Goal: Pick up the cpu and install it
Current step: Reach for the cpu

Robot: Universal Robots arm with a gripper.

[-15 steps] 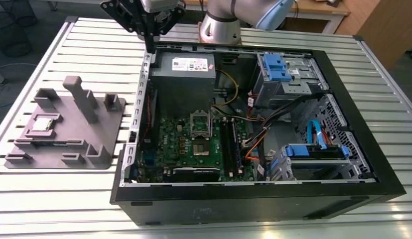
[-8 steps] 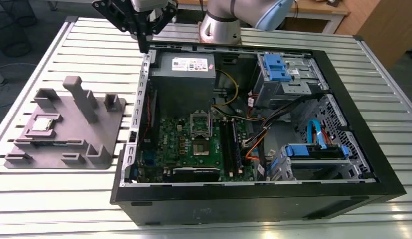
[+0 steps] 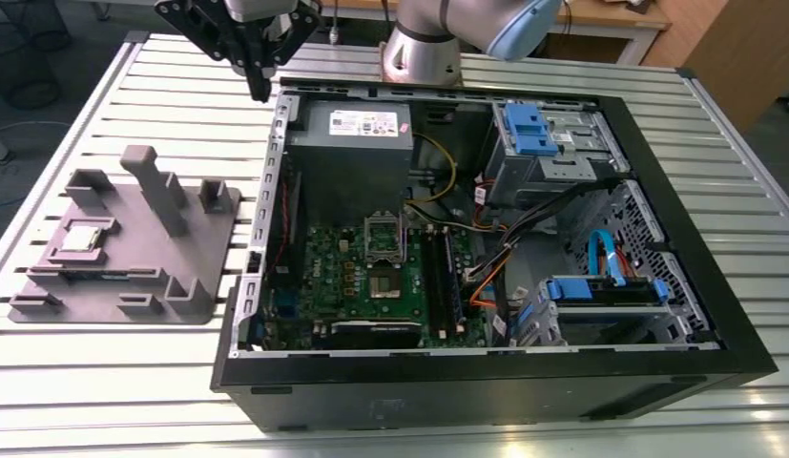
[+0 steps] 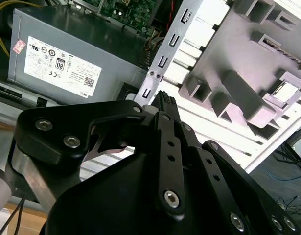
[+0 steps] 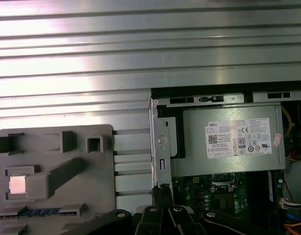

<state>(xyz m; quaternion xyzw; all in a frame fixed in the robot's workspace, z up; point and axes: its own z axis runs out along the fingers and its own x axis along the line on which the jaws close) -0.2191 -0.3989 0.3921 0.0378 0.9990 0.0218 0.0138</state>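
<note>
Exterior view: small flat square silvery-topped cpu (image 3: 86,239) lies in a pocket of the grey moulded plastic fixture (image 3: 191,258) on the slatted metal desk (image 3: 114,382), at the exterior view's left. The black robot hand (image 3: 259,93) is well apart from it by the open black computer case (image 3: 496,391) corner, fingers together, empty. Likely light, stiff, slick-topped, with a fragile underside; grip opposite edges. Second wrist view: cpu (image 4: 286,91) seen aslant, sides hidden by pocket walls. First wrist view: cpu (image 5: 18,184) glares pale, edges unclear; hand (image 5: 162,192) cut off.
</note>
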